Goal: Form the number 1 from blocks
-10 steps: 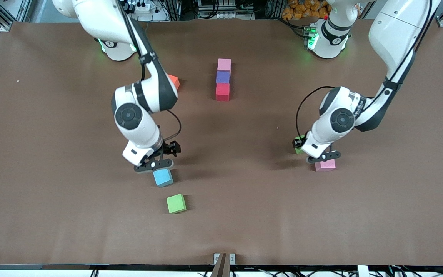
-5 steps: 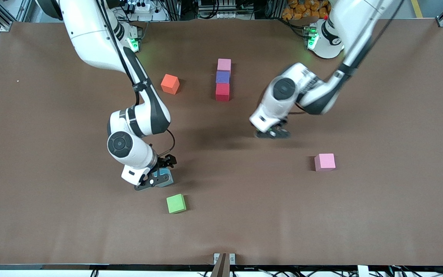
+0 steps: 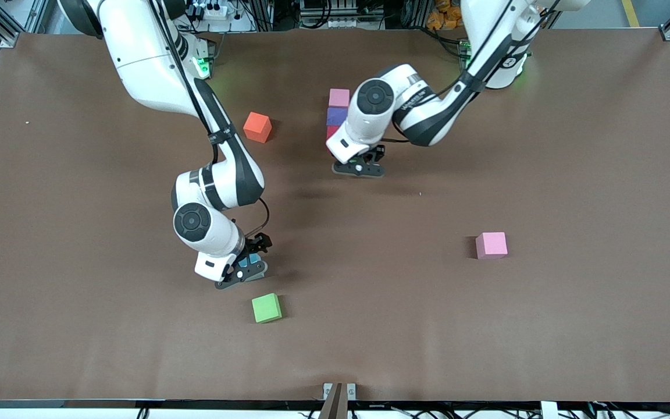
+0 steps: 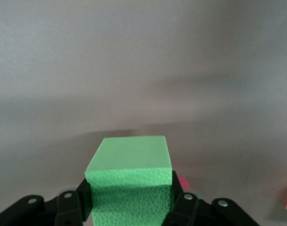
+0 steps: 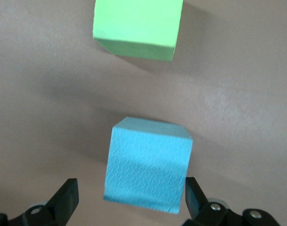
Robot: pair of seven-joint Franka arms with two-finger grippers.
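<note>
A line of three blocks, pink [image 3: 339, 96], purple [image 3: 335, 116] and red [image 3: 331, 131], stood near the desk's robot edge. The left gripper [image 3: 359, 169] gripped a green block [image 4: 130, 181] over the line's near end. The right gripper [image 3: 241, 278] stood open around the blue block [image 5: 148, 171]. Loose were one green [image 3: 267, 307], one orange [image 3: 257, 127] and one pink block [image 3: 491, 245]. I counted eight blocks, with five more to line up.

My green block [image 4: 129, 183] and blue block [image 5: 148, 169] look like bumpy, matt foam — the brown table [image 3: 573, 326] looks smooth and dull.
</note>
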